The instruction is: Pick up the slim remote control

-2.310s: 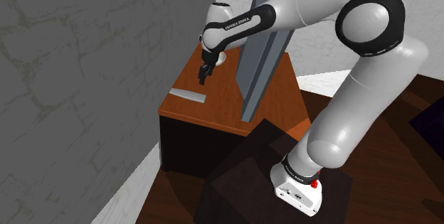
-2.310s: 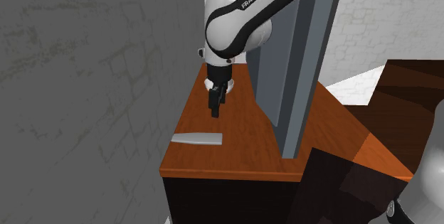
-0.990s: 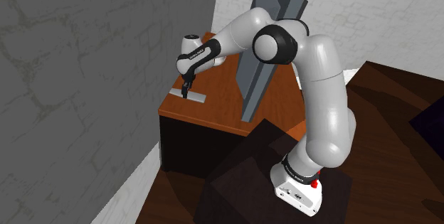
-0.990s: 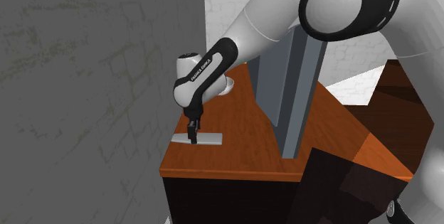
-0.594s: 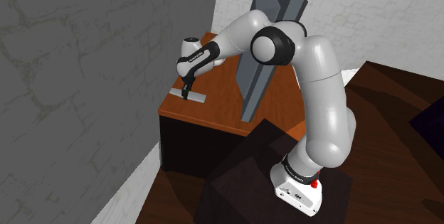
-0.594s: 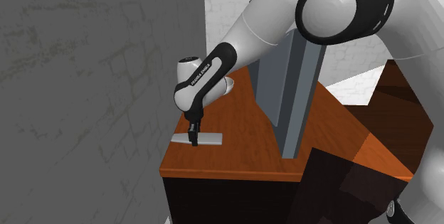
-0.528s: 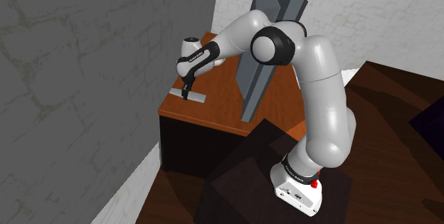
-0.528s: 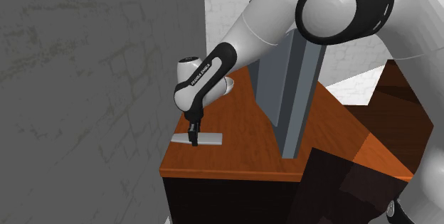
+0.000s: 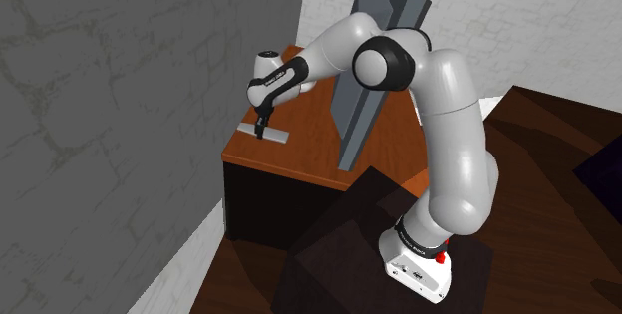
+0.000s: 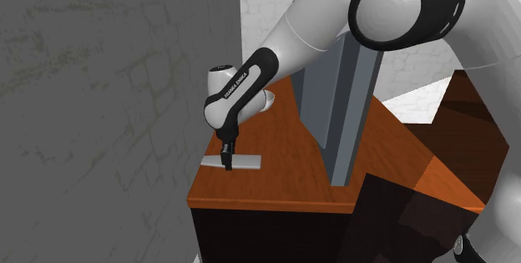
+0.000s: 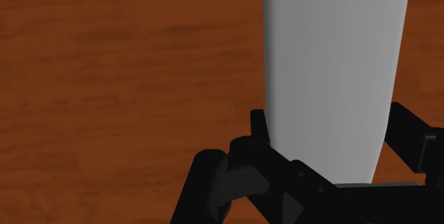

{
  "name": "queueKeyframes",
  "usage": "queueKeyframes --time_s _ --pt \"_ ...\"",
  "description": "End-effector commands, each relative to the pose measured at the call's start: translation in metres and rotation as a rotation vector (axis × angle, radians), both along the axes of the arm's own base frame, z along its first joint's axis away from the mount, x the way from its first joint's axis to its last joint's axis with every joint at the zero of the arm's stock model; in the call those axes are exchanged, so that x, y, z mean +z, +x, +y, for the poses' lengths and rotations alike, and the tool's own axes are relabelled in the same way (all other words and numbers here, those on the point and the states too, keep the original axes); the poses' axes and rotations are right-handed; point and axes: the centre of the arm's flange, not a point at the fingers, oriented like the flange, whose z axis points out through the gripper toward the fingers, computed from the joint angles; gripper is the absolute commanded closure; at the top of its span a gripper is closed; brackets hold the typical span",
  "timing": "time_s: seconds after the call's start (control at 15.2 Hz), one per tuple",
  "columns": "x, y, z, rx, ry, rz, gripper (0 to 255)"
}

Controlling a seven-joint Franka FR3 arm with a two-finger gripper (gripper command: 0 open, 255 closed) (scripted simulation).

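Remote (image 11: 331,66) on tabletop (image 11: 107,80), clasped between the jaws.

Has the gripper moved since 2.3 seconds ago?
Yes. In the shoulder view the gripper has come down and left, away from the upright grey panel, onto the grey remote control.
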Motion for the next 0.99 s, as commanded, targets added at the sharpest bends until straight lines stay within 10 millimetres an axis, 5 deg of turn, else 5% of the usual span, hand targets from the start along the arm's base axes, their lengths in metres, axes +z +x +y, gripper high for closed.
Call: queueKeyframes --time_s 0.0,0.92 --pt "0.01 0.0 0.0 0.0 0.0 0.0 255" --pt "0.074 0.0 0.0 0.0 0.0 0.0 255"
